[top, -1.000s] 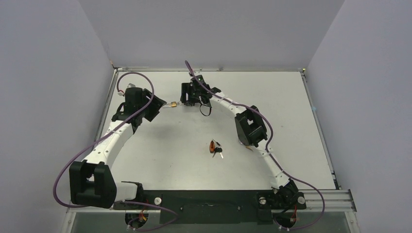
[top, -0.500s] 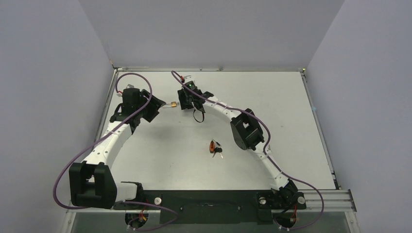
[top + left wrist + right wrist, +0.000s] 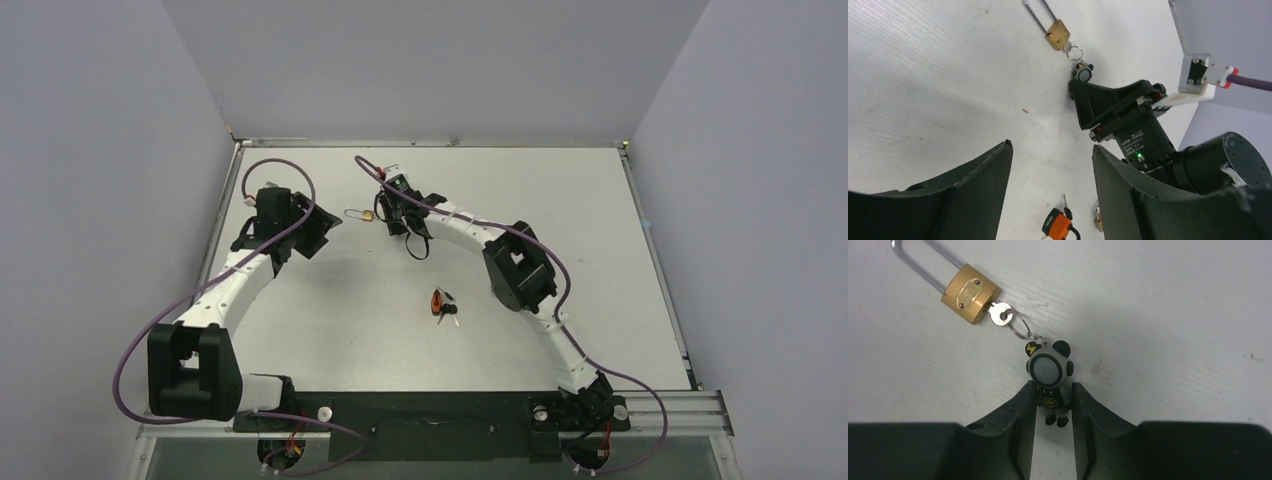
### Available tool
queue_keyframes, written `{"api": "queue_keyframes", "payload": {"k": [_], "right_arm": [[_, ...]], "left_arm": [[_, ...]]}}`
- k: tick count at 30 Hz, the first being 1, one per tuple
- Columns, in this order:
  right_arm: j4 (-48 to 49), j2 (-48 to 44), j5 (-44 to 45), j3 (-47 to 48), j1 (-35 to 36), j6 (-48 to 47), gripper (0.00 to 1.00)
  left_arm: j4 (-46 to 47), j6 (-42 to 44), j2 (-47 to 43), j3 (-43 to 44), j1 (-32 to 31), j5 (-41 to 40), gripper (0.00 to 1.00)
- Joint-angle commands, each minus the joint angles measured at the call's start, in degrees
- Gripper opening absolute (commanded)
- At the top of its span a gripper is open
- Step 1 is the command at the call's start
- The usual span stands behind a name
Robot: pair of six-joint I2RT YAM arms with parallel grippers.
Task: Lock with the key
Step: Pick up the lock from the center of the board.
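A brass padlock (image 3: 970, 294) with a long steel shackle lies flat on the white table (image 3: 1168, 305). A silver key (image 3: 998, 314) is in its keyhole. A ring links the key to a small panda figure charm (image 3: 1049, 371). My right gripper (image 3: 1054, 395) is shut on the charm's body. The padlock also shows in the top view (image 3: 366, 215) and the left wrist view (image 3: 1057, 34). My left gripper (image 3: 1050, 147) is open and empty, set back to the left of the padlock (image 3: 322, 222). My right gripper sits just right of the padlock (image 3: 386, 213).
An orange padlock with keys (image 3: 438, 301) lies mid-table; it also shows in the left wrist view (image 3: 1058, 225), with another small brass lock (image 3: 1098, 222) beside it. Grey walls enclose the table on three sides.
My left gripper is still open and empty, to the left of the padlock. The padlock lies on the table, with the right gripper still at the key end.
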Motion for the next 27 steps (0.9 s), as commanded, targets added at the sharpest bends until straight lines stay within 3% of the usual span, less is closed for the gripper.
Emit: {"api": "queue_keyframes", "payload": {"k": [1, 6, 10, 12, 15, 21, 27], "right_arm": [[0.1, -8.6, 0.9, -8.7, -0.5, -2.1, 0.12], [5.5, -16.9, -2.2, -22.7, -2.8, -2.3, 0.12], [8.1, -21.6, -3.6, -31.1, -4.8, -2.6, 0.18], [9.2, -23.5, -5.3, -34.3, -5.9, -2.9, 0.28], [11.6, -26.1, -7.3, -38.3, -6.9, -3.4, 0.51], [14.7, -29.0, -9.7, -38.0, -6.3, -5.6, 0.72], [12.8, -22.0, -12.1, -27.6, -6.2, -7.9, 0.73]], "left_arm": [[3.7, 0.8, 0.6, -1.3, -1.1, -1.4, 0.57], [4.4, 0.7, 1.6, -2.3, -3.9, -3.8, 0.57], [5.3, 0.2, 2.6, -3.0, -6.5, -4.9, 0.57], [5.7, 0.0, 3.2, -3.2, -7.7, -5.2, 0.57], [6.1, -0.3, 3.7, -3.5, -8.6, -5.4, 0.57], [6.0, 0.0, 3.4, -3.6, -9.0, -5.7, 0.57], [3.9, 1.4, 1.5, -3.1, -8.0, -5.7, 0.58]]}}
